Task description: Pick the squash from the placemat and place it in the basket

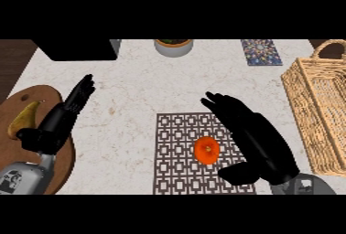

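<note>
a bright orange squash (pixel 207 150) on a dark brown placemat (pixel 177 137) with a white geometric lattice pattern. the counter (pixel 142 87) is pale cream marble with faint brownish veins. a tan woven wicker basket (pixel 317 114). a reddish-brown wooden board (pixel 13 114) carrying a yellow-green pear (pixel 24 119). a small mat (pixel 262 52) in a multicoloured blue mosaic print. a light grey pot (pixel 174 47). both hands, the left hand (pixel 64 114) and right hand (pixel 253 137), are black on grey forearms.
</note>
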You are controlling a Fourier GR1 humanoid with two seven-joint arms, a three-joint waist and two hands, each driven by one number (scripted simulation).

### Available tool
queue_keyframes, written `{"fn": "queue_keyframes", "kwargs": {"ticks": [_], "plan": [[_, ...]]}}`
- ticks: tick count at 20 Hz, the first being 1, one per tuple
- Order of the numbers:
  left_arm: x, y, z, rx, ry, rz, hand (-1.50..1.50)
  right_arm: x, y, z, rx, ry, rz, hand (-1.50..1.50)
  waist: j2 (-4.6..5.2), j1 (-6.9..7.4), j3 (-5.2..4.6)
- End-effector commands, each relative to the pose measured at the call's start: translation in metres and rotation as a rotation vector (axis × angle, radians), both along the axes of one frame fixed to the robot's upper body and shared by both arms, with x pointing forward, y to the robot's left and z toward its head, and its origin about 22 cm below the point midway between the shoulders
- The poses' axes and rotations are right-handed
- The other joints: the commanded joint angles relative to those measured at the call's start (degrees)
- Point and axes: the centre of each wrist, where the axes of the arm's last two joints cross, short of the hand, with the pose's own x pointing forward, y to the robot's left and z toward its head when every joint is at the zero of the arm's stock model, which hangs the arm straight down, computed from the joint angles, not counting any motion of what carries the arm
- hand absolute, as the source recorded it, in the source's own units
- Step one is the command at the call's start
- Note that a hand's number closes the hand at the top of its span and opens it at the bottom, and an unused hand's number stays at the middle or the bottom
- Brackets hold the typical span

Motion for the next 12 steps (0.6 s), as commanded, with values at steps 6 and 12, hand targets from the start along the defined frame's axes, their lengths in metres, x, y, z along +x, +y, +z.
{"fn": "queue_keyframes", "kwargs": {"ticks": [6, 12], "plan": [[-0.006, -0.007, 0.002, -0.012, -0.003, -0.008, 0.00, -0.019, -0.015, 0.072, -0.270, 0.263, 0.057, -1.50, 0.61, 0.63, 0.22], [-0.011, 0.003, 0.011, -0.010, -0.019, -0.011, 0.00, -0.026, -0.025, 0.098, -0.235, 0.309, -0.002, -1.50, 0.77, 1.02, 0.28]]}}
